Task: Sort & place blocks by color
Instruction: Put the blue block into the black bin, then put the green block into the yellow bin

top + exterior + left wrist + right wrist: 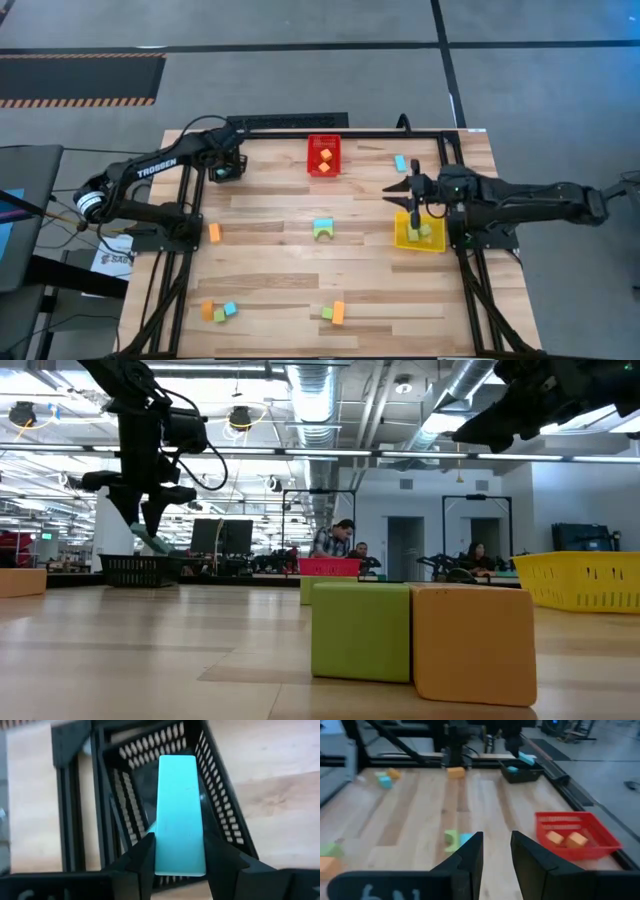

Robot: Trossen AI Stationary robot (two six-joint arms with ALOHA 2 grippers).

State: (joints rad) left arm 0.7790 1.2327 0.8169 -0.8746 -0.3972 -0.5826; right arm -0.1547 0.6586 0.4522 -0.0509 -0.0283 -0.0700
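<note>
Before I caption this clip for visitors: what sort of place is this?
Probably an open robotics lab or workshop: exposed ceiling ducts, people seated at workstations behind the table, and hazard-striped floor marking.

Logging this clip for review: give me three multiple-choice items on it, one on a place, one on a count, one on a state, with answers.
1. Where is the left gripper?
A. over the black bin
B. over the red bin
C. at the table's near edge

2. How many orange blocks lie in the red bin?
A. none
B. two
C. five

3. What is the left gripper's state?
A. open and empty
B. shut on a light blue bar
C. shut on a green cube

Answers:
1 A: the high view puts it above the black bin at the far left corner.
2 B: two orange blocks show inside.
3 B: the left wrist view shows the light blue bar between its fingers, over the black bin.
</note>
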